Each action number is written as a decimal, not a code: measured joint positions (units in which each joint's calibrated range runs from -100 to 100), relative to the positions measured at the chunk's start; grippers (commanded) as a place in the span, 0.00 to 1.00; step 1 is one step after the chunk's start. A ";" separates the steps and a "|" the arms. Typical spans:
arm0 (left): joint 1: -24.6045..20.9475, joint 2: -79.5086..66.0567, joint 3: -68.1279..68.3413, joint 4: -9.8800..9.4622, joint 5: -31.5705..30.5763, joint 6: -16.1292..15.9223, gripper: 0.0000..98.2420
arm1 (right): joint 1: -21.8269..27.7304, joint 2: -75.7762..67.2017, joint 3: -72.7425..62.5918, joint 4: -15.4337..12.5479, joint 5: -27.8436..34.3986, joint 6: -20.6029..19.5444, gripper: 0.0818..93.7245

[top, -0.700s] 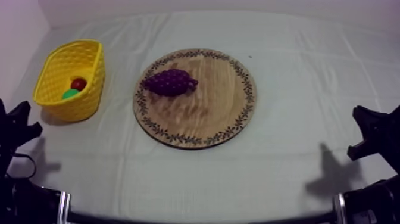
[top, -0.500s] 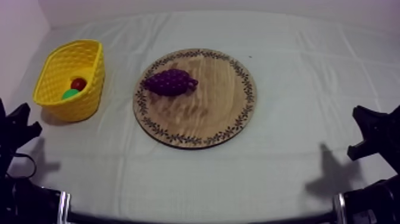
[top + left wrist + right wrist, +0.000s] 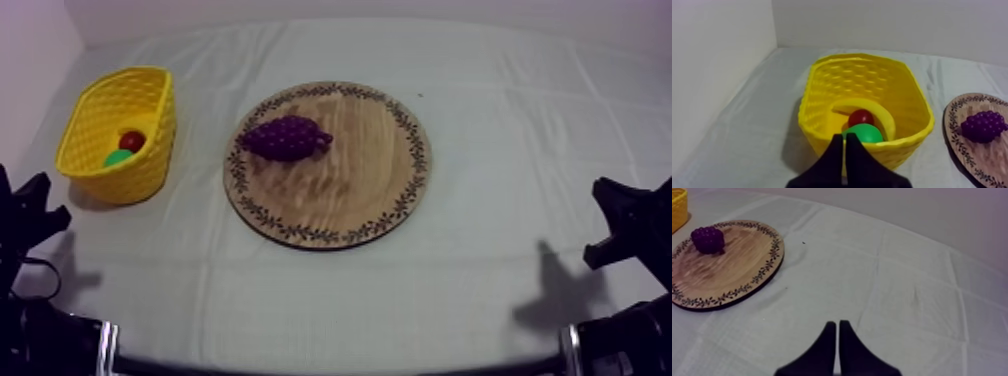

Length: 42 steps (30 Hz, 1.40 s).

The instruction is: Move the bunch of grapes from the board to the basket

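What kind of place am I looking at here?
Probably a robot test bench: a cloth-covered table against bare walls, a toy bunch of grapes on a wooden board, a yellow basket, and the left end effector and right end effector at rest.

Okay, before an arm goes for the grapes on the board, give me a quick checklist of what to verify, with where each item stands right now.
1. Bunch of grapes lies free on the wooden board, nothing touching it: ok.
2. Left gripper, the one nearer the yellow basket, open for a grasp: not ok, shut on nothing.
3. Right gripper out of the way: ok, low at its own side, shut on nothing.
4. Yellow basket upright, mouth facing up: ok.
5. Room in the yellow basket: probably ok; a banana, a pear and a small red fruit lie in it, and its walls rise well above them.
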 measured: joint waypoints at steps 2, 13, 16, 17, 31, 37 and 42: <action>0.00 0.00 0.00 -0.35 -0.61 0.05 0.00 | 0.00 0.00 0.00 0.00 0.00 0.00 0.00; 0.01 6.24 -5.64 -2.09 -2.10 1.06 0.00 | 0.00 0.00 0.00 0.00 0.00 0.00 0.00; 0.32 9.00 -9.37 -2.14 -0.54 0.87 0.00 | 0.00 0.00 0.00 0.00 0.00 0.00 0.00; 0.54 10.10 -10.58 -2.14 0.26 0.74 0.00 | 0.00 0.00 0.00 0.00 0.00 0.00 0.00; 2.55 26.83 -33.14 -1.06 8.30 -1.08 0.00 | 0.00 0.00 0.00 0.00 0.00 0.00 0.00; 3.85 35.36 -41.82 0.67 8.72 -2.37 0.00 | 0.00 0.00 0.00 0.00 0.00 0.00 0.00; 5.61 42.40 -48.50 1.52 10.34 -3.73 0.00 | 0.00 0.00 0.00 0.00 0.00 0.00 0.00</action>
